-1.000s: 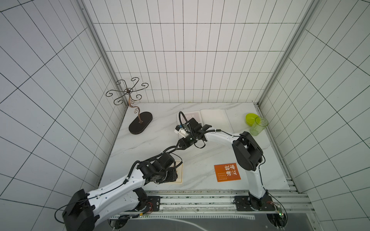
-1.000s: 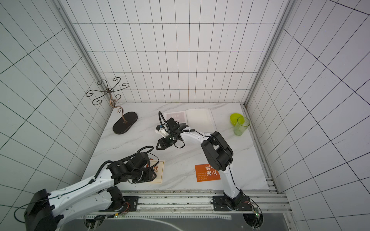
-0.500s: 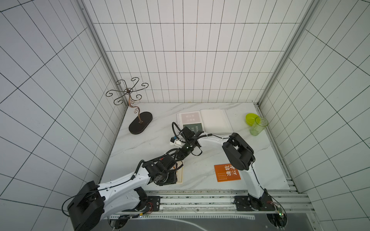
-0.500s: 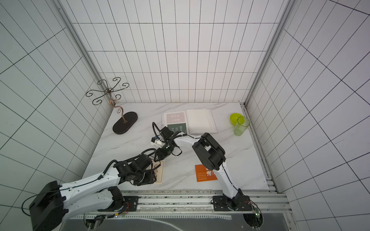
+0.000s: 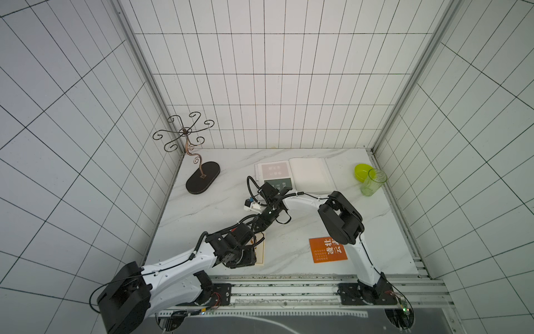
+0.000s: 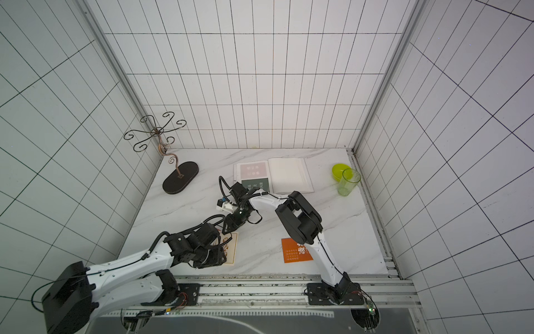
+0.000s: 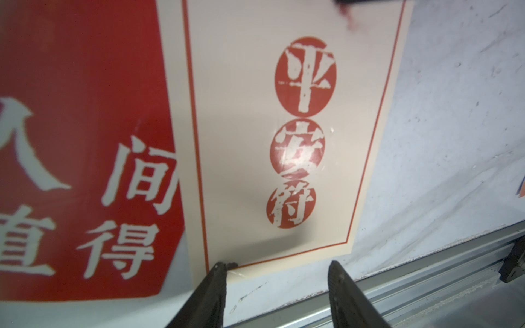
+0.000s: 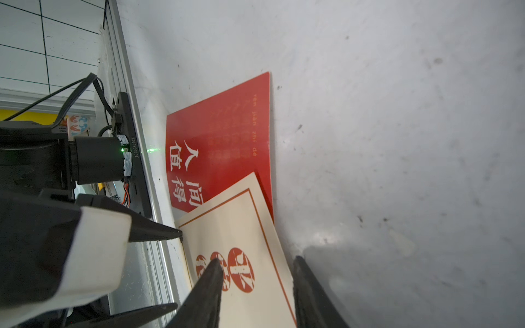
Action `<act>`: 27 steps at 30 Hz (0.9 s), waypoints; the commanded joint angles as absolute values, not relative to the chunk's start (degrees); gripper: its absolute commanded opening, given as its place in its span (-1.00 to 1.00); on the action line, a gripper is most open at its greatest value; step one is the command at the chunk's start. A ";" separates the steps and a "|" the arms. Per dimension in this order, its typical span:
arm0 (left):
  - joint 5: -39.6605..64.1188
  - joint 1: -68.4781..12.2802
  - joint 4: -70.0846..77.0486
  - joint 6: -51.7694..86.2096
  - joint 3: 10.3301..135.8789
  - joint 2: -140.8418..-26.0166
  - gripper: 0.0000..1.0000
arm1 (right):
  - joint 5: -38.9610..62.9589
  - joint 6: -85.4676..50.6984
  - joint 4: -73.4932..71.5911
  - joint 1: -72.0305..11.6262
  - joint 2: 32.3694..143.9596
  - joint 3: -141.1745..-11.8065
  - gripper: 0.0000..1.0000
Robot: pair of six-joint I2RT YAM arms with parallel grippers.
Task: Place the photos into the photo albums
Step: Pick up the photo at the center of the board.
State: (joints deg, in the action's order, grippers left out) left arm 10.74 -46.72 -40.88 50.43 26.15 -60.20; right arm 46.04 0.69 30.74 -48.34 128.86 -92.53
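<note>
Left wrist view: my left claw (image 7: 279, 263) stands spread at one short edge of the cream card (image 7: 284, 142); right wrist view: right claw (image 8: 255, 258) spread astride its long edge, likely to pry it up. The open album (image 5: 309, 175) lies upper centre in a top view.

I log: album (image 5: 309, 176) open at rear centre of the tabletop (image 5: 375, 231); stand (image 5: 202, 177) rear left; cup (image 5: 372, 182) just before bowl (image 5: 361, 172), rear right. A lone card (image 5: 326, 250) lies front right; front left, bordered card (image 7: 255, 142) overlaps second card (image 7: 79, 113).
</note>
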 commanded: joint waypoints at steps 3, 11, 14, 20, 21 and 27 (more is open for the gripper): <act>10.11 -46.67 -39.20 50.36 24.24 -61.86 0.15 | 48.69 3.42 36.36 -48.16 131.33 -96.51 -0.25; 9.87 -46.71 -38.98 50.11 24.17 -62.14 0.15 | 51.24 4.90 38.30 -47.44 131.38 -97.62 -0.41; 10.02 -46.67 -38.68 49.96 24.18 -62.40 0.15 | 51.91 5.36 38.72 -46.93 131.24 -97.54 -0.48; 10.27 -46.74 -38.27 49.82 24.18 -63.01 0.15 | 53.03 6.23 39.23 -46.24 130.82 -96.99 -0.66; 10.28 -46.67 -38.24 49.82 24.22 -63.01 0.15 | 53.29 6.39 39.22 -46.16 130.76 -96.89 -0.67; 10.28 -46.68 -38.23 49.92 24.17 -63.19 0.15 | 54.50 7.07 39.23 -46.07 130.74 -96.24 -0.88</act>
